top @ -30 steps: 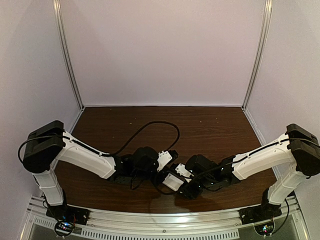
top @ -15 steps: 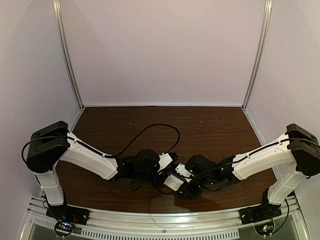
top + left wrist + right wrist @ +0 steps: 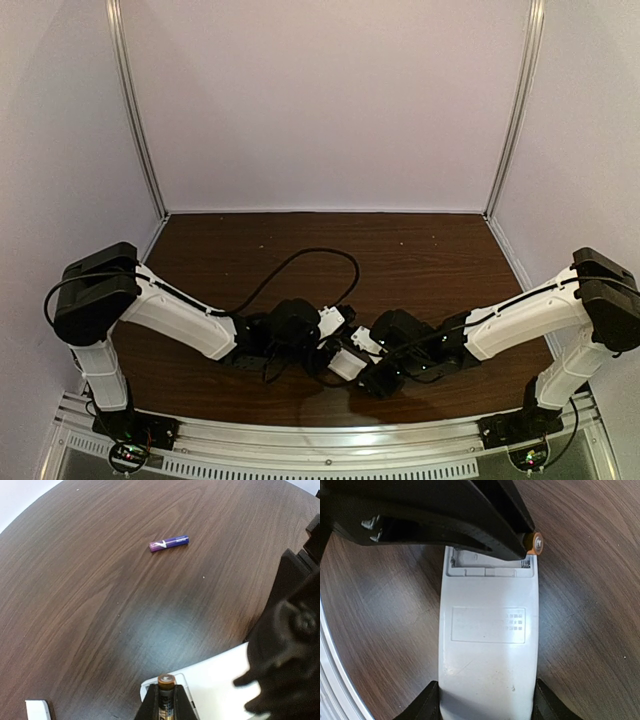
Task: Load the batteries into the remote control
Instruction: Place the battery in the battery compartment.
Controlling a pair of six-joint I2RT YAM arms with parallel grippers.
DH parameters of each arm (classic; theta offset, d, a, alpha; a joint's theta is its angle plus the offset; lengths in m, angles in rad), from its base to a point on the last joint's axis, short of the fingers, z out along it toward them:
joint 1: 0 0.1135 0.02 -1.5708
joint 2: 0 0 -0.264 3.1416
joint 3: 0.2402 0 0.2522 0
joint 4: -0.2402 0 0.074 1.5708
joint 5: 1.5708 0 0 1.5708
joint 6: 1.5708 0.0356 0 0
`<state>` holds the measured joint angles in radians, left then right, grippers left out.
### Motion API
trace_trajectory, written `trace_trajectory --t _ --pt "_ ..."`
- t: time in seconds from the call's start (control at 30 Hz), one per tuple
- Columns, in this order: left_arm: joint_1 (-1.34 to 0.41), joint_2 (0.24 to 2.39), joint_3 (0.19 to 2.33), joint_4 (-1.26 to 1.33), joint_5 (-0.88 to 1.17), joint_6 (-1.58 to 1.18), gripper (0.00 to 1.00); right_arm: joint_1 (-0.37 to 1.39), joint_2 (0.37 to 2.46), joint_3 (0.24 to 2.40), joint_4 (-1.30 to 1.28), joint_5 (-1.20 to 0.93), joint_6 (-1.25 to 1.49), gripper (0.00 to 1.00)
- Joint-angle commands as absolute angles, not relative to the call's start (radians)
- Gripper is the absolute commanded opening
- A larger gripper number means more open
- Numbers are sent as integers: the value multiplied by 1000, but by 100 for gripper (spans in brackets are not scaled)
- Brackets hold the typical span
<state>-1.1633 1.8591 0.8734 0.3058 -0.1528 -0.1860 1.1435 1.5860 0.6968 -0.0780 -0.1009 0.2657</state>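
Observation:
My right gripper [image 3: 486, 692] is shut on the near end of the white remote control [image 3: 488, 630], which lies back up. Its battery compartment [image 3: 490, 564] at the far end is uncovered. The left gripper [image 3: 167, 696] is shut on the gold-brown battery [image 3: 166, 681], whose tip hangs just over the corner of the remote control [image 3: 215, 680]. From the right wrist, that gold battery [image 3: 536, 543] pokes out past the compartment's right corner. A purple battery [image 3: 169, 543] lies alone on the wood farther out. From above, the two grippers meet at the remote control [image 3: 345, 362].
A black cable [image 3: 300, 262] loops over the brown table [image 3: 420, 250] behind the arms. A small white piece [image 3: 37, 708] lies on the wood left of my left gripper. Pale walls and metal rails [image 3: 135, 110] enclose the table.
The left gripper has edged slightly right and nearer to the remote control with the gold battery. The right arm has barely moved.

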Motion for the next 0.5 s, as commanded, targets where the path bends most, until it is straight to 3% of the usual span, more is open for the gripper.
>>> trace_trajectory --t 0.0,0.47 --pt "-1158 1880 859 270 -186 -201 0 1149 1587 677 -112 -74 287 0" --pt "-1158 1886 872 159 -307 -204 0 1149 1579 679 -127 -62 285 0"
